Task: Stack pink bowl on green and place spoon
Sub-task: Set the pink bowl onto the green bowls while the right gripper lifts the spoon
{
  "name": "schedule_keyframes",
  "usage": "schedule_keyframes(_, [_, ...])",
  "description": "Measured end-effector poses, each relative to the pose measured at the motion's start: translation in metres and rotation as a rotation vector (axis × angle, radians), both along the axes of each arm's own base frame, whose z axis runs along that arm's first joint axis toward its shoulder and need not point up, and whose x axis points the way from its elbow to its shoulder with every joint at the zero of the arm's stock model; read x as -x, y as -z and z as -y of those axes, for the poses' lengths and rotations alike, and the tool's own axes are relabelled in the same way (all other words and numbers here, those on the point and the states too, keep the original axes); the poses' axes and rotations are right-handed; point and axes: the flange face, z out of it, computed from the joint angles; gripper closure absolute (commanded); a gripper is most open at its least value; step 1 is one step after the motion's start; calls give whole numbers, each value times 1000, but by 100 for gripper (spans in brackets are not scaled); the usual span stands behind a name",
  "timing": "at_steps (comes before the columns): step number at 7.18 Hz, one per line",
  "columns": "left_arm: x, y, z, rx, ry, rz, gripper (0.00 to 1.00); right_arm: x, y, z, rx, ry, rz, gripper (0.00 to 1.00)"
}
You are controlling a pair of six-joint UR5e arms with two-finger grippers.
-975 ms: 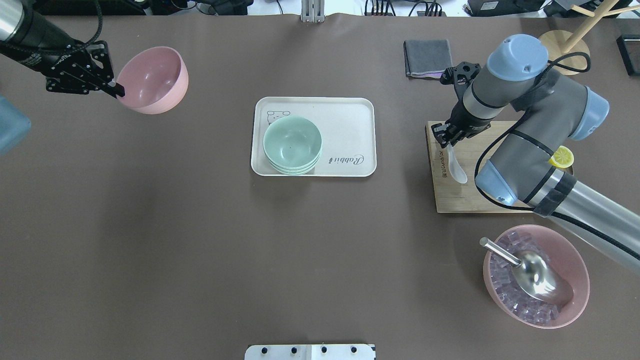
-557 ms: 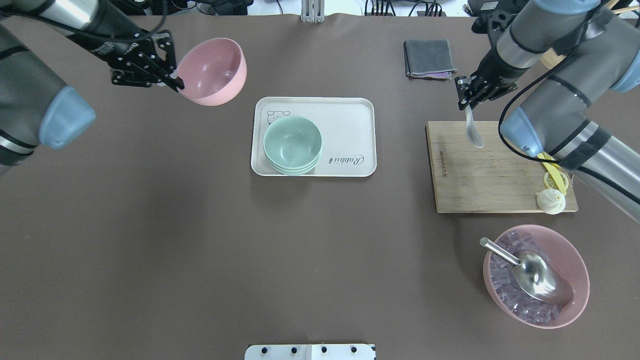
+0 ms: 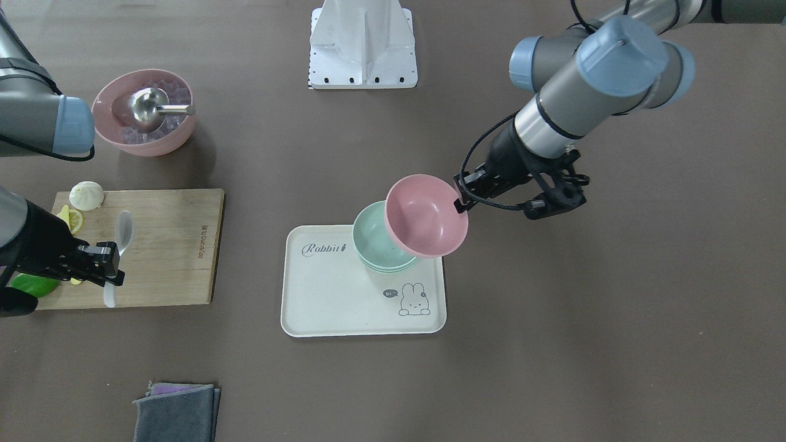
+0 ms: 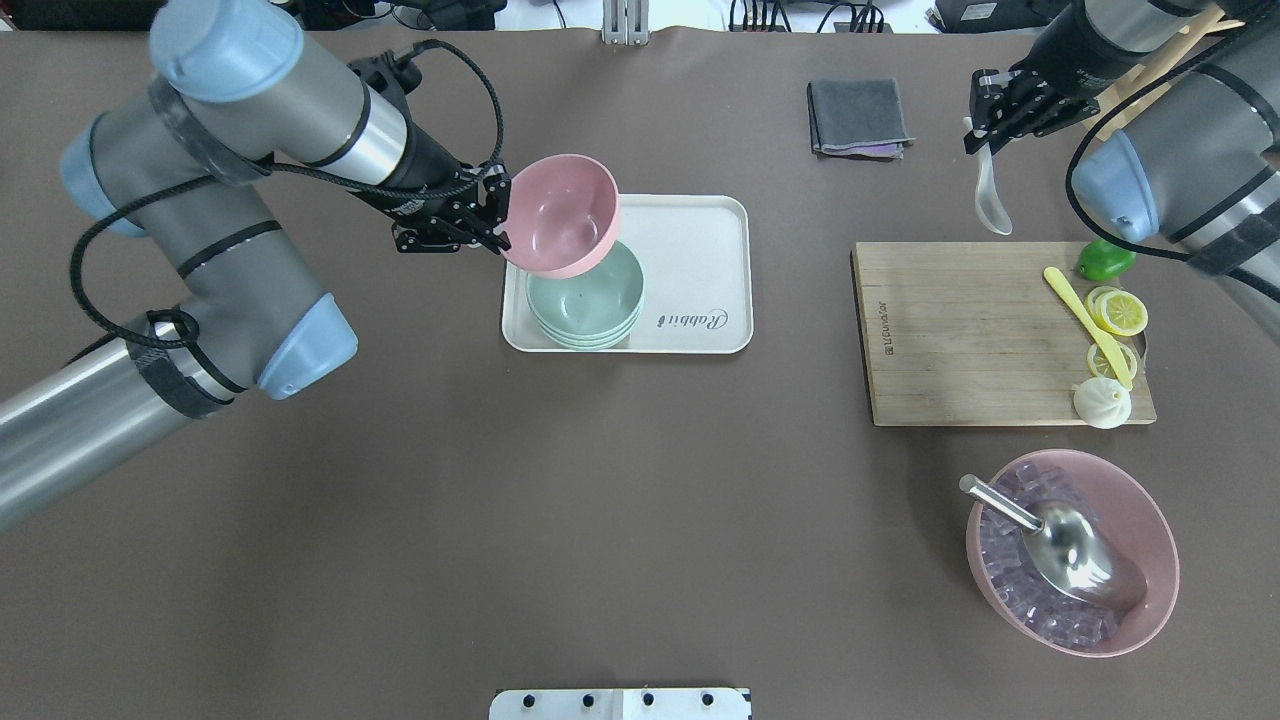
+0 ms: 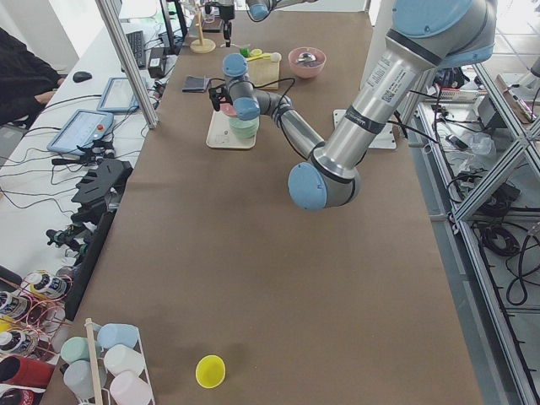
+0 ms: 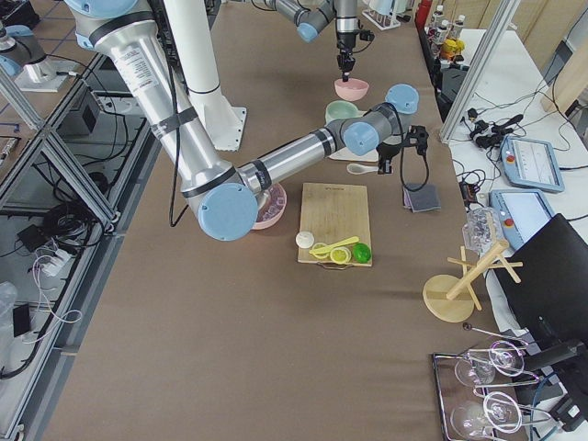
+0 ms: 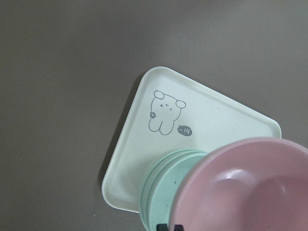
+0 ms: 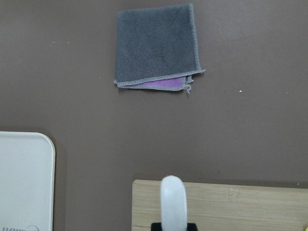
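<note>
jutting from left hand (image 4: 499, 240), pink bowl (image 4: 560, 212) tilted

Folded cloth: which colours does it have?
The cloth is grey with a purple layer beneath; right wrist view.

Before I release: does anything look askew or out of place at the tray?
Yes: the pink bowl, in the left gripper, hangs off-centre over the green bowls, toward the robot's left, not seated. Nothing looks spilled or damaged.

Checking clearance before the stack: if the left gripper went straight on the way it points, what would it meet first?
Likely the green bowls: the left gripper points down toward the tray, and its pink bowl overlaps them in view. Their gap is unclear.
</note>
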Motion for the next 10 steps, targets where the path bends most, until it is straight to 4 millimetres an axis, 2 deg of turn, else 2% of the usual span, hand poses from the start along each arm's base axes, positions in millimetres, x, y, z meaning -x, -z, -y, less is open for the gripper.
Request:
schedule_keyframes(1, [-18, -6, -4, 0, 4, -5, 100, -1, 1, 0, -1, -2, 2, 100])
schedule_keyframes(3, [-36, -12, -12, 1, -8, -4, 100, -2, 3, 1, -4, -2, 5, 100])
schedule_keyframes(7, [-42, -18, -18, 3, -29, 2, 98, -2, 7, 1, -10, -2, 9, 100])
schedule_keyframes(8, [-42, -19, -18, 4, -31, 3, 10, -2, 7, 1, -12, -1, 10, 100])
schedule_keyframes(9, [-42, -21, -17, 5, -29, 7, 2, -2, 8, 0, -13, -1, 11, 100])
schedule_keyframes(10, [-42, -21, -17, 6, -24, 9, 2, -2, 9, 0, -14, -1, 12, 100])
